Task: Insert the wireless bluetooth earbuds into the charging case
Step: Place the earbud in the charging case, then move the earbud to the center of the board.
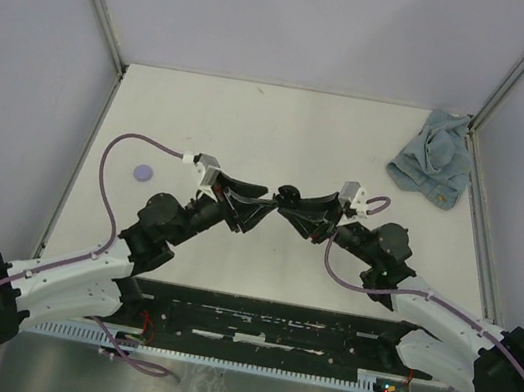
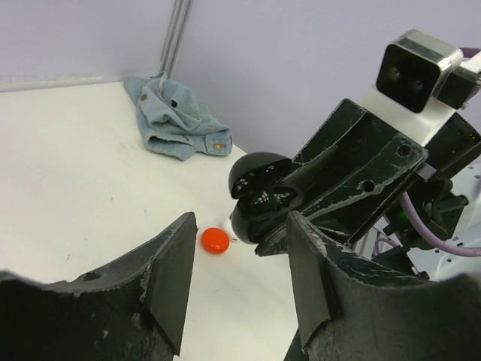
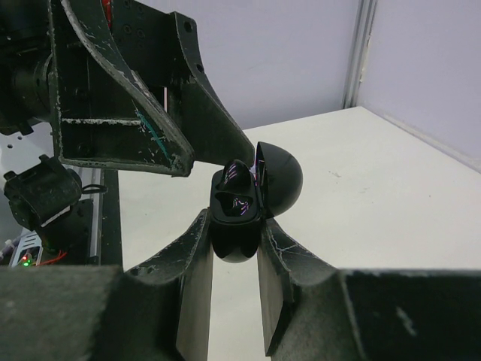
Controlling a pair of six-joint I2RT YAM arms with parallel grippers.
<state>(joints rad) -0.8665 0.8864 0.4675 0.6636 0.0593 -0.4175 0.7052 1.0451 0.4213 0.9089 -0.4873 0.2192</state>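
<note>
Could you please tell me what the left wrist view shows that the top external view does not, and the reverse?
Only the left wrist view: a small red piece, possibly an earbud, lying on the table near the open charging case, and the left gripper with its jaws apart and nothing between them. Only the top external view: a lilac disc lying on its own at the left side. Both: the blue cloth, and the right gripper holding the case.

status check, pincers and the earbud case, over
Left pincer open, empty. Right pincer shut on charging case, lid open. Red earbud loose on table. Nothing between left pincer and case.
</note>
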